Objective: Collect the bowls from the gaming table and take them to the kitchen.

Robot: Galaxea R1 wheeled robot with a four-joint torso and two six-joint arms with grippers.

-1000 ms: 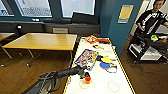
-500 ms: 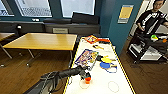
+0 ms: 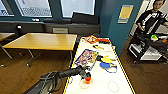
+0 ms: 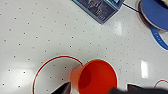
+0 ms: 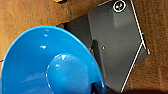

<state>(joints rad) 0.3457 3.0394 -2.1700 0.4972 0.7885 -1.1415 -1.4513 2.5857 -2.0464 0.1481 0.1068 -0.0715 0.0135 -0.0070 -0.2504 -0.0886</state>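
Since the orange cup [image 3: 87, 80], low and centre in the head view over the gaming table [image 3: 120, 75], looks like light, stiff, slick plastic, the left gripper [image 3: 87, 77] sensibly pinches its rim, clamped shut on it.

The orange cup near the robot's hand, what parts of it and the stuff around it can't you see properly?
- Orange cup: its base is cut off by the left wrist picture's edge.
- Left gripper: in the head view too blurred to tell whether it grips the cup.
- Blue bowl: cut off by the right wrist picture's edges; what holds it is hidden.
- Game box: print too blurred to read.
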